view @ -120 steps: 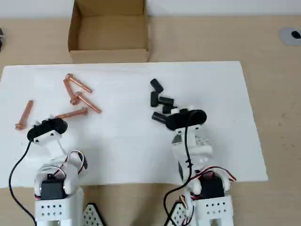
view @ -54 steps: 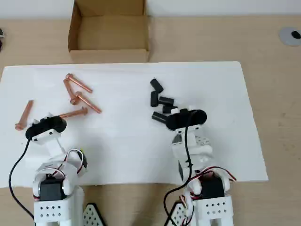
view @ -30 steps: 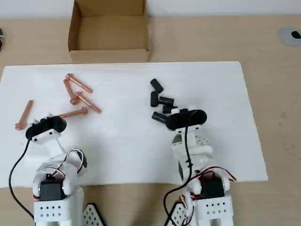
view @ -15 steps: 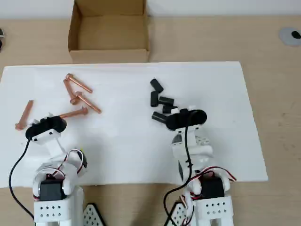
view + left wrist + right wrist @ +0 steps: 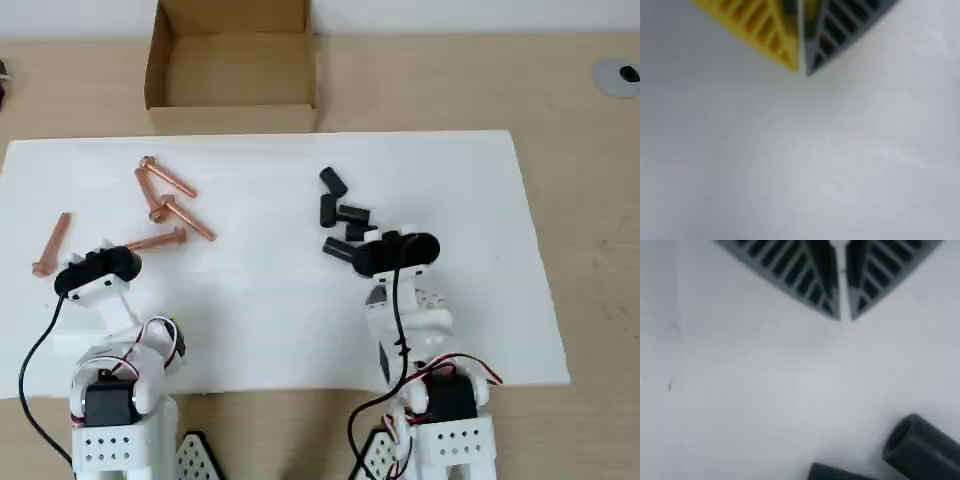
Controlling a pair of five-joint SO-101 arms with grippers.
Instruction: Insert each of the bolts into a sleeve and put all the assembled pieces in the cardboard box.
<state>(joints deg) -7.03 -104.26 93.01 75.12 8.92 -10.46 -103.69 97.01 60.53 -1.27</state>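
Left tool (image 5: pixel 801 70), right tool (image 5: pixel 845 317) closed; bolts (image 5: pixel 170 178), sleeves (image 5: pixel 352 214) lie outside cardboard box (image 5: pixel 232 118).

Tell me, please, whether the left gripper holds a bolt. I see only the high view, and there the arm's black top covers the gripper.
Observer: No. In the left wrist view the left gripper is shut on nothing, above bare white sheet.
Operator: And the right gripper?
Observer: The right gripper is shut as well, with nothing between its tips.
Operator: Is a sleeve close to it?
Observer: Yes. In the right wrist view one black sleeve lies on the sheet and shows its open end, and a second sleeve lies beside it. Neither touches the gripper.
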